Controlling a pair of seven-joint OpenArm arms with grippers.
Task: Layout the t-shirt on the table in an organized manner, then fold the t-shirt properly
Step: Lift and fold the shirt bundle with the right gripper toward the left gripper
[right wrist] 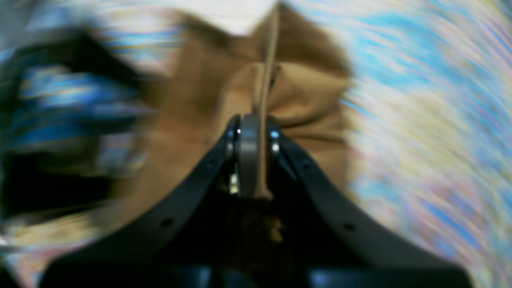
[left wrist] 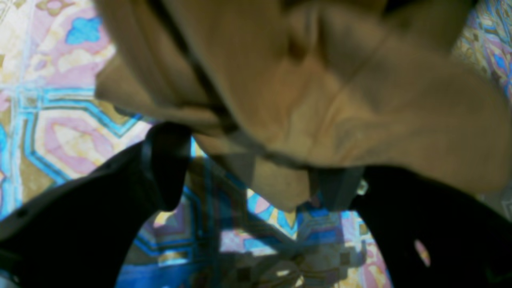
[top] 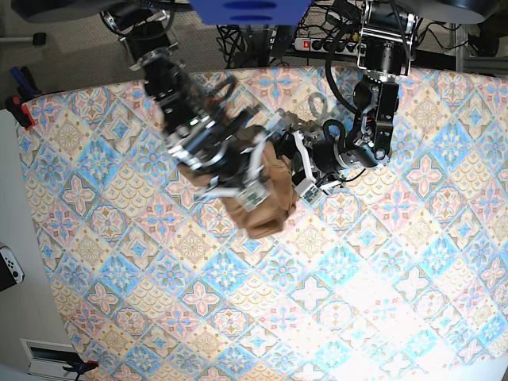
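Note:
The tan-brown t-shirt [top: 266, 202] is bunched in a lump near the middle of the patterned table [top: 357, 302]. My right gripper [top: 252, 186], on the arm at the base view's left, is shut on a fold of it. The right wrist view shows the jaws [right wrist: 254, 136] pinched on cloth [right wrist: 304, 100], with heavy motion blur. My left gripper [top: 300, 181] sits at the lump's right side. In the left wrist view its fingers [left wrist: 168, 160] stand wide apart, and shirt cloth [left wrist: 320, 100] drapes above and between them over the table [left wrist: 60, 132]. The white neck tag is hidden.
Cables and a power strip [top: 317, 44] lie beyond the table's far edge. A red clamp [top: 24, 111] sits at the left edge. A white controller [top: 9, 266] lies off the table at the left. A blue part [top: 246, 9] hangs at the top.

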